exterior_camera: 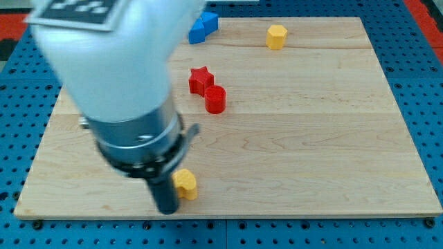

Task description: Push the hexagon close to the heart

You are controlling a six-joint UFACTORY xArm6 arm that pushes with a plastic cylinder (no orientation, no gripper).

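Note:
A yellow hexagon (276,36) lies near the view's top, right of centre, on the wooden board (311,138). A small yellow block (185,184), which looks like a heart, lies near the board's bottom edge. My tip (168,210) stands just left of and slightly below this block, close against it; I cannot tell if they touch. The hexagon is far from my tip, up and to the right.
A red star (200,79) and a red cylinder (215,99) lie side by side above the board's middle. Two blue blocks (203,26) sit at the top edge, partly hidden by the arm's large white and grey body (111,83), which covers the board's left part.

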